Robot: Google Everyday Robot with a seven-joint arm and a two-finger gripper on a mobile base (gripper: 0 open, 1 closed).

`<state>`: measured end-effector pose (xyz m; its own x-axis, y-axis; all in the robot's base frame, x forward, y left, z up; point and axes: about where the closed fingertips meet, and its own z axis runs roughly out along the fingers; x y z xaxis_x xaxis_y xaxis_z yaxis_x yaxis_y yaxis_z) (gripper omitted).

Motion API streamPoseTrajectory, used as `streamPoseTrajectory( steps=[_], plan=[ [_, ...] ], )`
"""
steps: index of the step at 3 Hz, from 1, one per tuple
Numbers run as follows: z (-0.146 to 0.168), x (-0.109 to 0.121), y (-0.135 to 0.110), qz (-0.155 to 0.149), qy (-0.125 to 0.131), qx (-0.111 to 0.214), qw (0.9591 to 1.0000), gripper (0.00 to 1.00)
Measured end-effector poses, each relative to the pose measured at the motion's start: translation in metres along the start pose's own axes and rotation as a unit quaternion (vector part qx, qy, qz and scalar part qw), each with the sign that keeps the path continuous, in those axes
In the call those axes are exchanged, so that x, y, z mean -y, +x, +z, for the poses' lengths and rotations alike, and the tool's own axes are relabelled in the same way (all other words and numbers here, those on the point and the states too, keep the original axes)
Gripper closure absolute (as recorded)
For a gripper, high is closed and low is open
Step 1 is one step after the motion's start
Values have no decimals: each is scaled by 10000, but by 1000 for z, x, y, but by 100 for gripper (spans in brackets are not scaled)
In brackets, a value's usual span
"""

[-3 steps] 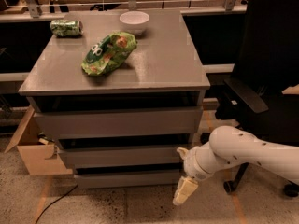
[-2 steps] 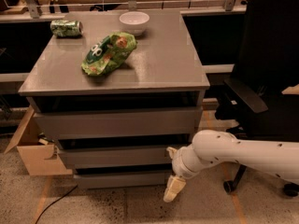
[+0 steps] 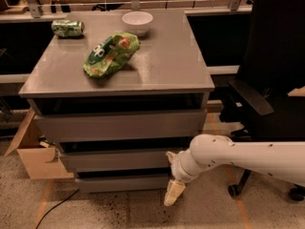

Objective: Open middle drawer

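single high view, looks down at drawer unit (image 3: 119,126) front; hand (image 3: 172,180) lower centre

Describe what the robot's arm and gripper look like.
The arm is a smooth, rounded white tube with small dark dots along its shell, ending in a bulging white wrist joint. No cables or labels show. The gripper, low in front of the cabinet's right side near the floor, is pale cream and tapered.
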<state>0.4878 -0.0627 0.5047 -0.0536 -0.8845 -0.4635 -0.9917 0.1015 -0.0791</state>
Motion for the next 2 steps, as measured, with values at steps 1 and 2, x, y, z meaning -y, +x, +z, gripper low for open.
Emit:
streamPoseTrajectory(
  steps=[1,2],
  plan=[
    [30,13,4,-221,24,-150,9996,0],
    [54,26,-3,-591,159,-382,9974,0]
  ],
)
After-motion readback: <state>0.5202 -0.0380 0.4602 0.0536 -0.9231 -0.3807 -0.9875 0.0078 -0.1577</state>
